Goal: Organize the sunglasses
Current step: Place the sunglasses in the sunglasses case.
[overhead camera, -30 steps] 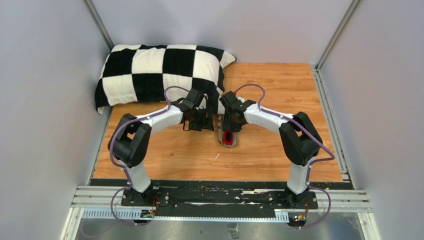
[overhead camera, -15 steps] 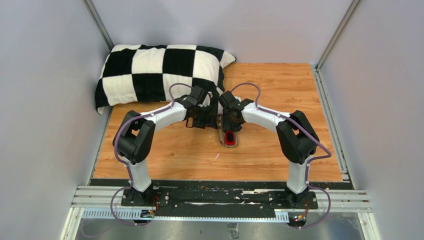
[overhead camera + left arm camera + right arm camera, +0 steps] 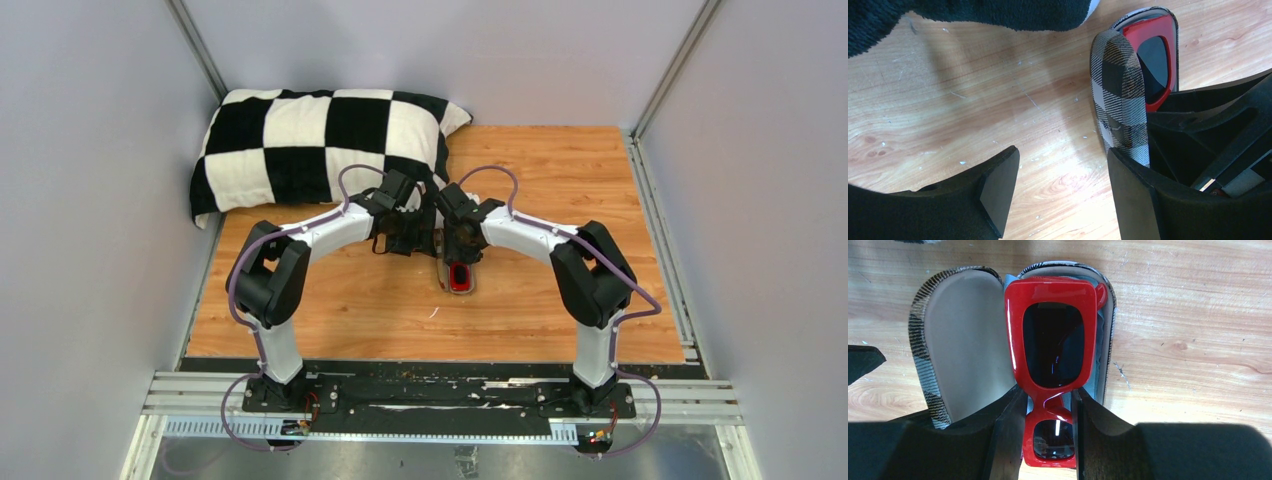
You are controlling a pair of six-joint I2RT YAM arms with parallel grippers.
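The main danger is sitting in the narrow hold. The right fingers (image 3: 1005, 440) are grasping the sunglasses (image 3: 1052, 347) only across the thin bridge, and the glossy red frame could be twisting or sliding free if the wrist is tilting. The light blue cloth (image 3: 1099, 345) is lying under the frame, so the glasses may be riding high instead of seating flat. The plaid case (image 3: 963, 335) is resting loose on the bench (image 3: 1188, 315), and a sideways nudge could be sending it skating. Its lid appears to be leaning against the outer side of one of the left fingers (image 3: 1138, 200). Those are spread apart and released, with only bare bench showing between them. If that arm is drawing off carelessly, the lid could be dropping onto the glasses or the right fingers.

The sunglasses are lying lengthwise in the open case near the middle of the bench. In the right wrist view, one lens is reaching toward 12 o'clock beyond the fingertips, and the other is sitting between the fingers toward 6 o'clock. The lid is lying open at 9 o'clock of the frame.
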